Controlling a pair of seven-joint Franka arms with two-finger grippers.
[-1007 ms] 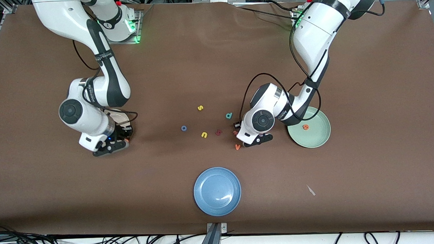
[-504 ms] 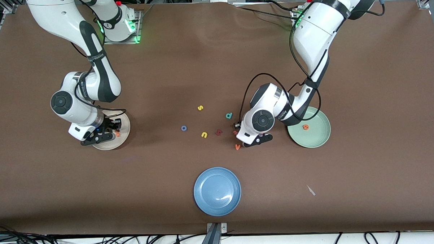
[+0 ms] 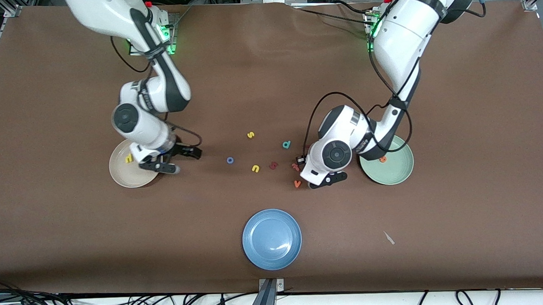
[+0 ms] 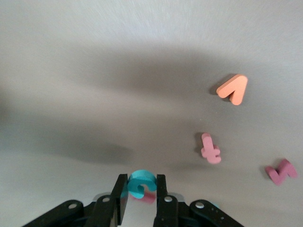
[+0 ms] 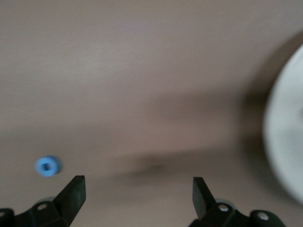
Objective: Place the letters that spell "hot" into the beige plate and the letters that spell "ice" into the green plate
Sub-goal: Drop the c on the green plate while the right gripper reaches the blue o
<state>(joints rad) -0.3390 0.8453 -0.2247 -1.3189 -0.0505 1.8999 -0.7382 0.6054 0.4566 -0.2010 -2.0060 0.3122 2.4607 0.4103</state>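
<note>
My left gripper (image 4: 141, 190) is shut on the teal c (image 4: 141, 182), low over the table beside the orange v (image 3: 297, 183). A reddish piece (image 4: 147, 198) shows just under the c; I cannot tell which letter it is. The orange e (image 3: 383, 159) lies in the green plate (image 3: 389, 175). The yellow h (image 3: 128, 159) lies in the beige plate (image 3: 121, 176). My right gripper (image 3: 181, 161) stands open and empty over the bare table between that plate and the blue o (image 3: 230, 160), which also shows in the right wrist view (image 5: 48, 166). The orange t is hidden.
Loose letters lie mid-table: yellow s (image 3: 250, 134), yellow u (image 3: 255, 168), teal d (image 3: 287, 144), a dark red letter (image 3: 273, 165) and a reddish t-like letter (image 3: 295, 166). A blue plate (image 3: 272, 238) sits nearer the front camera.
The right gripper opened and swung off the beige plate toward mid-table, uncovering the yellow h. The left gripper closed on the teal c and shifted slightly toward the green plate.
</note>
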